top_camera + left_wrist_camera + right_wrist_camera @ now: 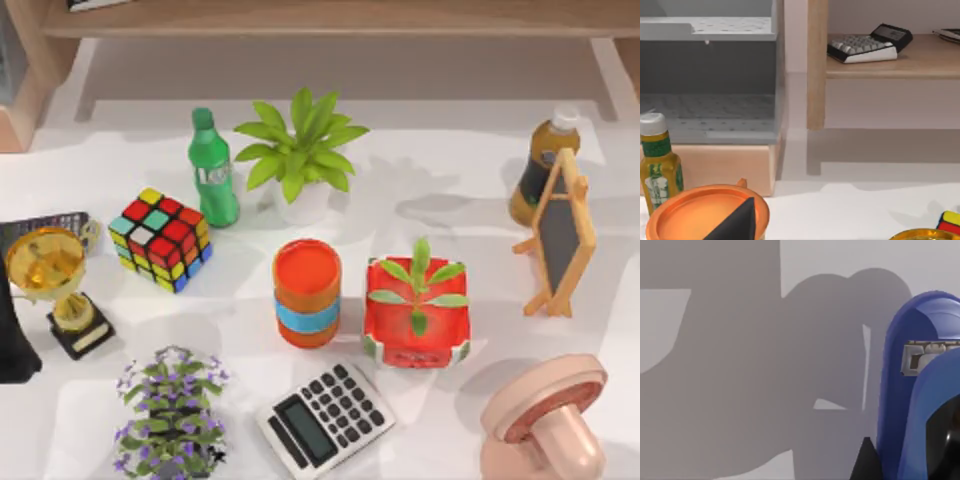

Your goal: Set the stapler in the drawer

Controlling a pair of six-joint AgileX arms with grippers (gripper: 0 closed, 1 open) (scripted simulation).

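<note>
The stapler (920, 390) is bright blue with a rounded end, a metal slot and a dark inset, and it stands very close in the right wrist view. My right gripper (905, 460) is shut on it, with one dark fingertip (865, 462) against its side, above a white surface crossed by broad shadows. The drawer (710, 115) is a grey compartment on a wooden base, seen in the left wrist view; its wooden corner (15, 100) is at the table's far left. My left arm (15, 345) is parked at the left edge.
The table holds a cube (160, 238), green bottle (213, 168), leafy plant (300, 150), orange cup (307, 292), red planter (417, 312), calculator (325, 418), trophy (55, 285), purple flowers (172, 410), small chalkboard (560, 235), yellow bottle (540, 165) and pink mushroom-shaped object (545, 420). A second calculator (867, 45) lies on the shelf.
</note>
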